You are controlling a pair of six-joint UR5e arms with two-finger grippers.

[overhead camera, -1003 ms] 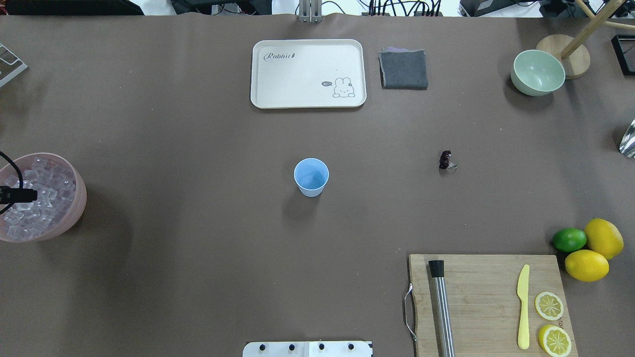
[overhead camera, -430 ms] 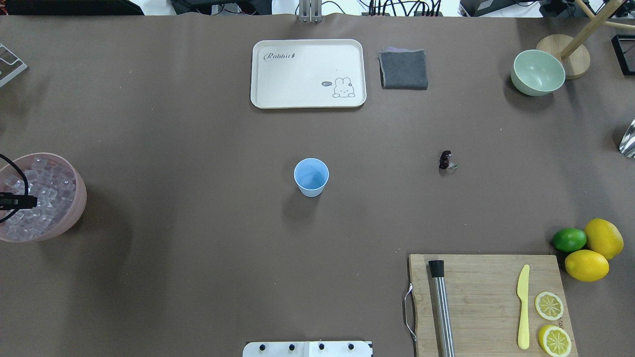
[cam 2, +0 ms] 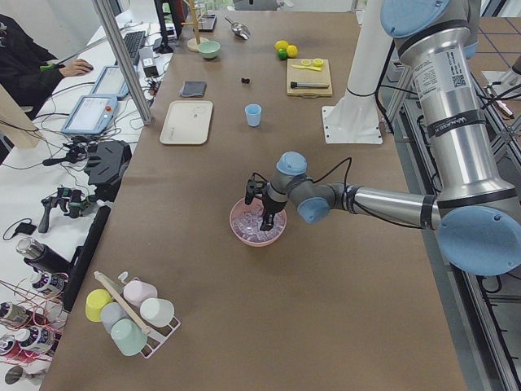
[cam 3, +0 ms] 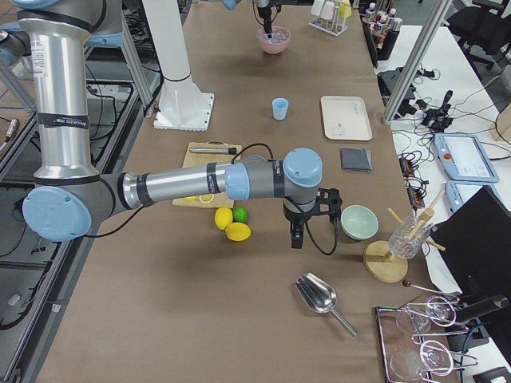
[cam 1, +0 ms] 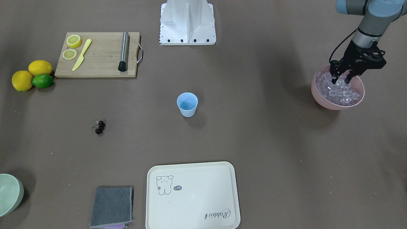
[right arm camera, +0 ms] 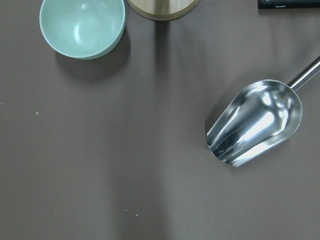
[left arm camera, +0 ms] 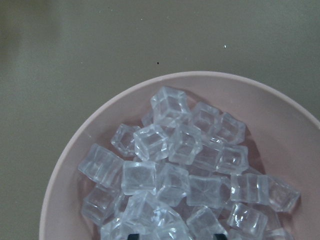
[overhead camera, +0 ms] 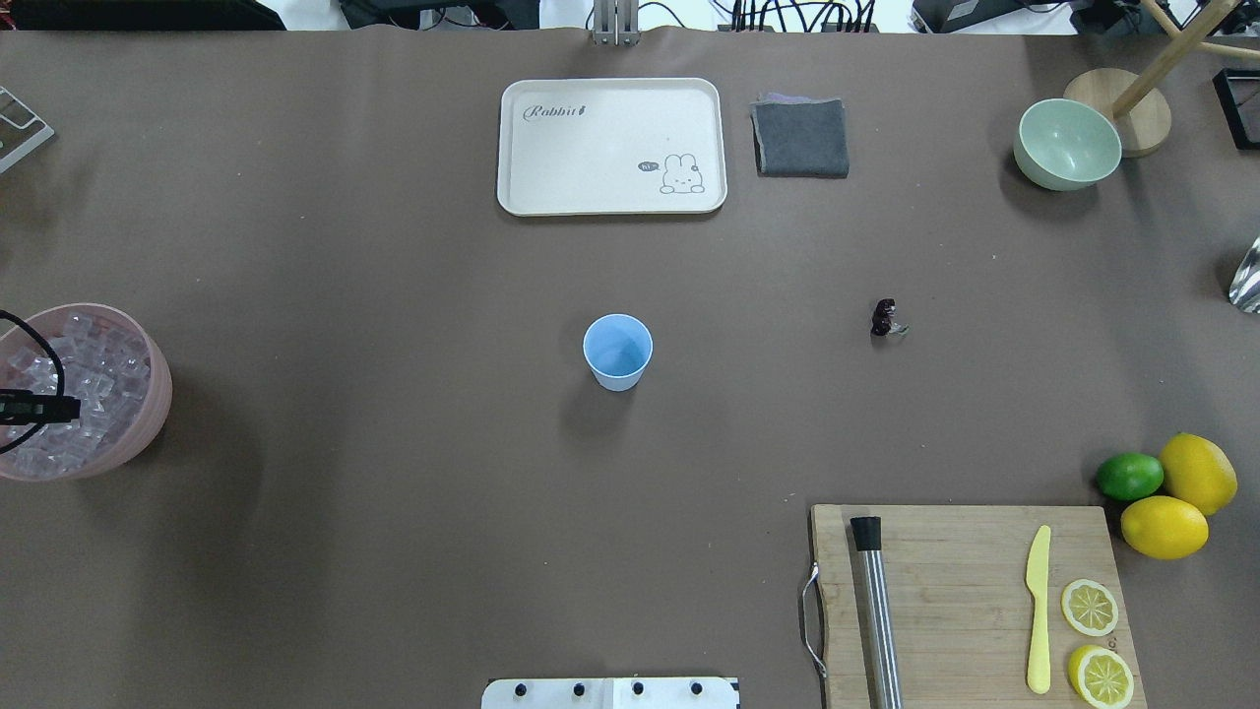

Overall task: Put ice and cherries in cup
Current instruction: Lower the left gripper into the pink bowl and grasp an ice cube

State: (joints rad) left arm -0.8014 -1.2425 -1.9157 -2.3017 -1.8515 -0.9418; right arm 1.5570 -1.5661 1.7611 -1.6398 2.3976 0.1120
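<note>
Tabletop (overhead camera: 394, 542) brown, white desk (cam 2: 32, 173) alongside; left gripper (cam 1: 341, 81) half open among ice (cam 1: 342, 93); right gripper (cam 3: 296, 237): cannot tell.

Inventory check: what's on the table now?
ice: many, clear, in pink bowl
pink bowl: 1, pink, left end
cup: 1, light blue, centre
cherries: 1 cluster, dark red, mid-right
tray: 1, cream, far side
cloth: 1, grey, beside tray
green bowl: 1, pale green, far right
board: 1, wood, near right, bearing rod, knife, 2 lemon slices
lemons: 2, yellow, beside board
lime: 1, green, by lemons
scoop: 1, steel, right end
left end effector: 1, black, half open, at ice
right end effector: 1, black, near green bowl
</note>
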